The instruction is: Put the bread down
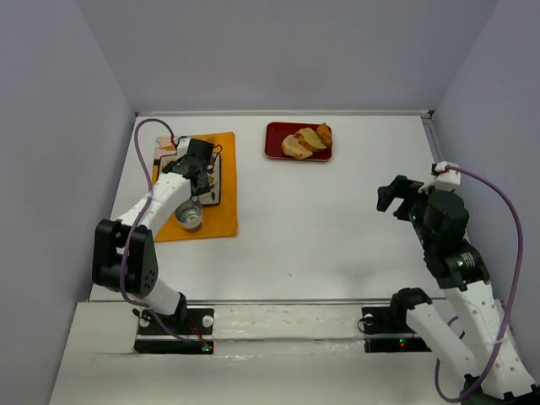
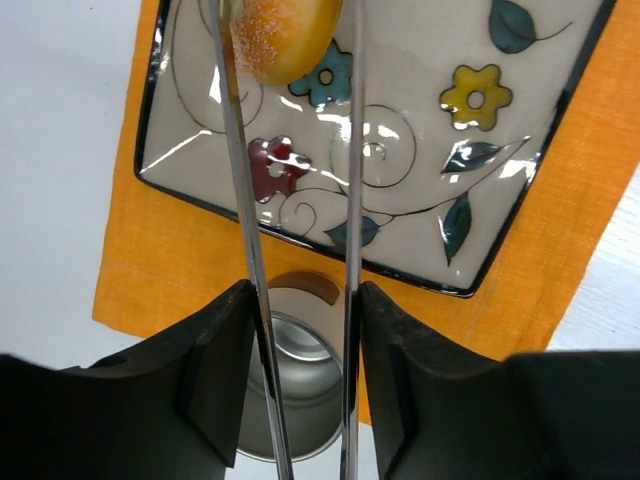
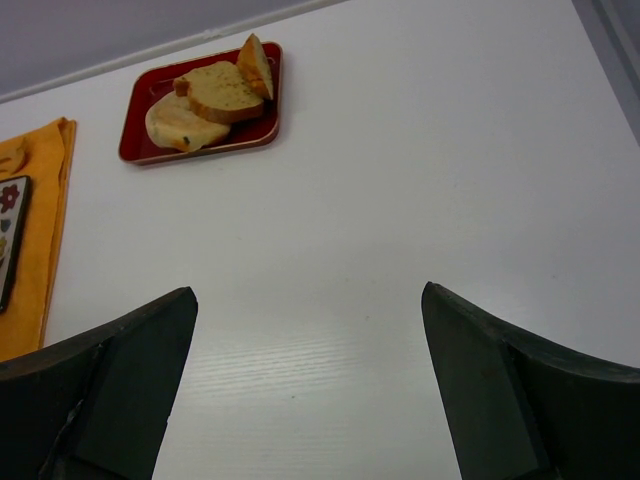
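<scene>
Left arm reaches toward 12 o'clock; left gripper [image 1: 196, 164] half open around tongs [image 2: 353, 150]. Right arm folded and raised; right gripper [image 1: 391, 196] faces 10 o'clock, jaws wide apart.

Tongs [image 2: 352, 200] stand open around bread [image 2: 285, 35] at floral plate [image 2: 420, 60].

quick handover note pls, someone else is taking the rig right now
Left gripper: half open around the tongs, which stand open around a bread piece at the flowered plate. Whether it touches the plate cannot be told.
Right gripper: open, holding nothing, above bare table.
The plate sits on the orange placemat, with a metal cup at its near edge. The red tray holds three more slices.
Done: bread picked and carried to the plate.
Left: withdraw.
</scene>
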Controlling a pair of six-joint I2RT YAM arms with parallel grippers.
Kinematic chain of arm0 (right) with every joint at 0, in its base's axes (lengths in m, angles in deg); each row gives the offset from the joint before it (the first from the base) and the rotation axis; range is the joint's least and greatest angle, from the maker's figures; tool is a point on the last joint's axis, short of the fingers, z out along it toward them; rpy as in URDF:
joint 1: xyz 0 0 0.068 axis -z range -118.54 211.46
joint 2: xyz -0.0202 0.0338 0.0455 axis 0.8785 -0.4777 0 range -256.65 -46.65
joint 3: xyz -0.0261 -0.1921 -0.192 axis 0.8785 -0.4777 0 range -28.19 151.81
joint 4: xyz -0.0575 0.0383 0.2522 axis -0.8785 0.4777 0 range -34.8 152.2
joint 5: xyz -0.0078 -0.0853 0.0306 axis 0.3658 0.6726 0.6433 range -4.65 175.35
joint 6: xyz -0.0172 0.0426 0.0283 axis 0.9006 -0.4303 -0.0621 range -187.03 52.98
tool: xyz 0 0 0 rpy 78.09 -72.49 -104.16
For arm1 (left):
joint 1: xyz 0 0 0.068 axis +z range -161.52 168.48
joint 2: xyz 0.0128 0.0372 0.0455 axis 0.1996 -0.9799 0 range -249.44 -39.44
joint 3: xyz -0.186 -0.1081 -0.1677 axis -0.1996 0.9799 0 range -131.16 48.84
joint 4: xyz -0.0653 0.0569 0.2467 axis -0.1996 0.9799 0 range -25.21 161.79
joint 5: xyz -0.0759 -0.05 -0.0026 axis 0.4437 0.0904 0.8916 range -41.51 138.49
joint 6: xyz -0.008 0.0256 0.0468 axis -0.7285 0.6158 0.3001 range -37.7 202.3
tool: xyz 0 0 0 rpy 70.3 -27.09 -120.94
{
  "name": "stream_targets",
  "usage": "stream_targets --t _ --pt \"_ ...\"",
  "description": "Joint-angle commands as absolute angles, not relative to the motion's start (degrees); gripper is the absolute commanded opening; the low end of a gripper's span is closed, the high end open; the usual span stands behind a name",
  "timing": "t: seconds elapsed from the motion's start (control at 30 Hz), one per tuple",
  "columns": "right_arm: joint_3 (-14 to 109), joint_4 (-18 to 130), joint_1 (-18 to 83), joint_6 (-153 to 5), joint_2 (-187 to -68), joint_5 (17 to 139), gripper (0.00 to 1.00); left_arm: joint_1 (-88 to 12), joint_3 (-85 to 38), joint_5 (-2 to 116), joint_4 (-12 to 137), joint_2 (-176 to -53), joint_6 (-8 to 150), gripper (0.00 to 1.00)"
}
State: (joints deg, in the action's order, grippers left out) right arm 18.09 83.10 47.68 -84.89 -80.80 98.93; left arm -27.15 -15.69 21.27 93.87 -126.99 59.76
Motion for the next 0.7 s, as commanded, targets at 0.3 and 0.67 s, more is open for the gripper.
stream_targets --t 0.3,0.67 --pt "18.31 81.22 47.75 -84.95 -80.14 100.81 1.00 -26.98 -19.71 27.31 88.17 -121.71 62.79 0.62" --pt "18.31 81.22 47.75 -84.95 -79.70 101.43 1.00 -27.07 -22.96 38.88 82.91 -116.26 64.99 0.62"
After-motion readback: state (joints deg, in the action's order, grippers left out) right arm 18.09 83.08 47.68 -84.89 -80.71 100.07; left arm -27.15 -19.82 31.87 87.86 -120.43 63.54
